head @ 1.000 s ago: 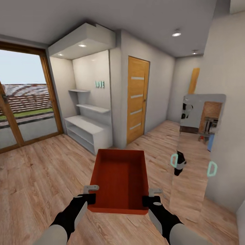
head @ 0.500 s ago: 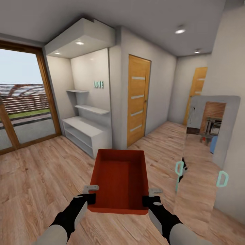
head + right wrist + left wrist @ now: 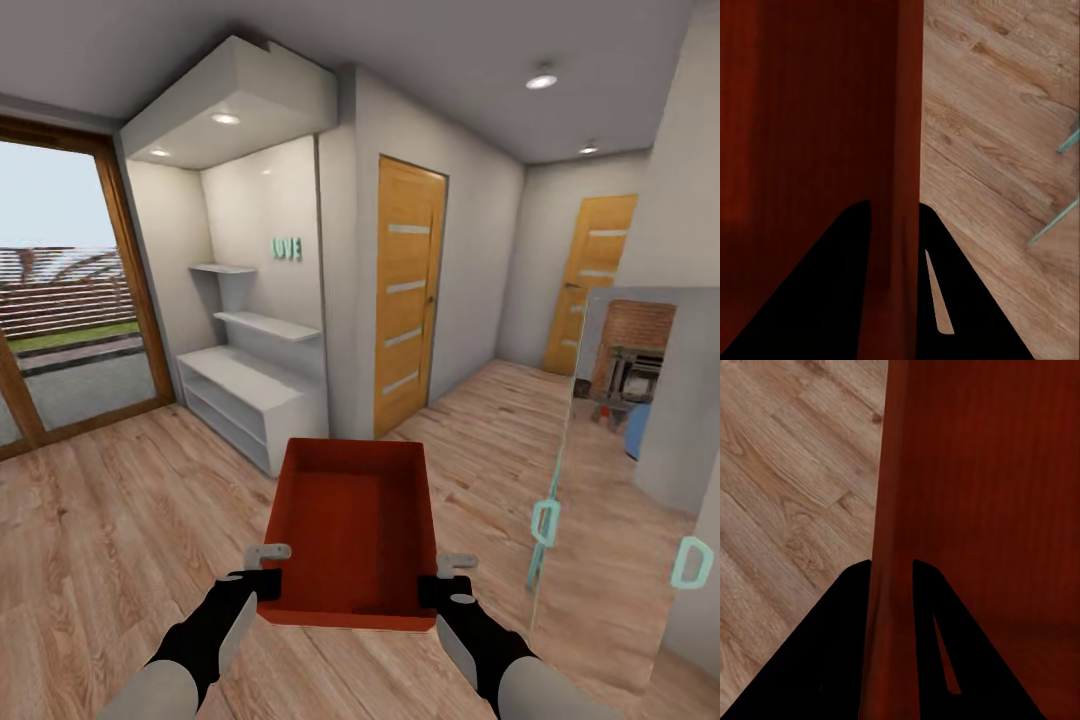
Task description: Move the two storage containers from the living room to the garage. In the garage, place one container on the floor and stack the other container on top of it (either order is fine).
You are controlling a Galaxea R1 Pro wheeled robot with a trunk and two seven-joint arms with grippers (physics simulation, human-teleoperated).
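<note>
One orange-red storage container [image 3: 350, 515] hangs in front of me above the light wood-plank floor [image 3: 120, 520], empty, its open top facing up. My left gripper [image 3: 266, 572] is shut on the near end of its left wall, and my right gripper [image 3: 452, 580] is shut on the near end of its right wall. In the left wrist view the container wall [image 3: 982, 472] runs between the two black fingers of the left gripper [image 3: 891, 566]. The right wrist view has the container wall [image 3: 810, 112] pinched the same way in the right gripper [image 3: 894, 204].
A white shelf unit [image 3: 250, 395] stands in an alcove ahead on the left, beside a wood-framed glass door [image 3: 60, 300]. A wooden door [image 3: 407, 290] is straight ahead, another wooden door [image 3: 595, 280] down the hallway. A mirror-like panel [image 3: 620, 450] with teal handles stands close on the right.
The whole view has shifted as I move: the mirror-like panel has slid right, and the far hallway door shows more. The container and both grippers hold their places in the view.
</note>
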